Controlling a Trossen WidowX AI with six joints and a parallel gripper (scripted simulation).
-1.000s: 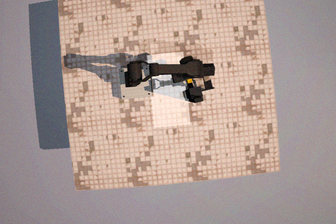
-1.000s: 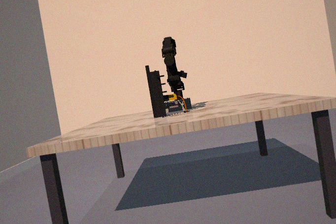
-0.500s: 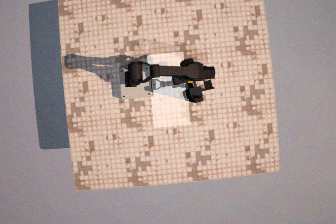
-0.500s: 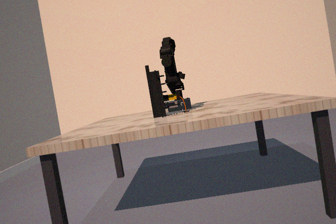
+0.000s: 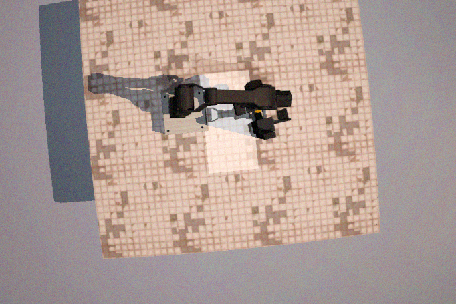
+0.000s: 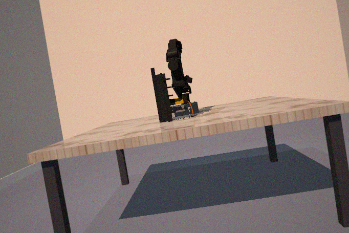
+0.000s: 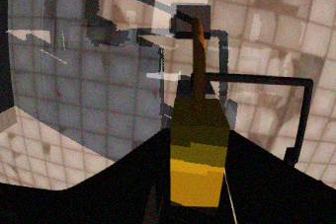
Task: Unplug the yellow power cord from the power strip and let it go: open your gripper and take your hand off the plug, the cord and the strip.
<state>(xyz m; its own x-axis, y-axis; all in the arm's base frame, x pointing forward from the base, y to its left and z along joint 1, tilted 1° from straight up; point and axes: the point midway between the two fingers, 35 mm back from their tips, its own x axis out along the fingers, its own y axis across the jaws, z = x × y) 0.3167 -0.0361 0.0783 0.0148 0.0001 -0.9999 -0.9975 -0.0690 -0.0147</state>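
The yellow plug [image 5: 258,111] [image 6: 179,101] [image 7: 197,184] lies level, its dark front end against the side of the upright black power strip [image 6: 161,98] [image 5: 264,125]. How deep its prongs sit is hidden. My gripper [image 7: 198,138] [image 6: 184,98] comes down from above and is shut on the yellow plug, one black finger on each side of it in the wrist view. The orange-lit cord [image 7: 199,60] [image 6: 192,108] leaves the plug's rear and curves down towards the table.
Several short pegs stick out of the strip's side above the plug. A small dark box [image 7: 202,16] lies by the cord's far part. The pale base plate [image 5: 184,124] is left of the strip in the top view. A thin black bar [image 7: 262,78] crosses the wrist view.
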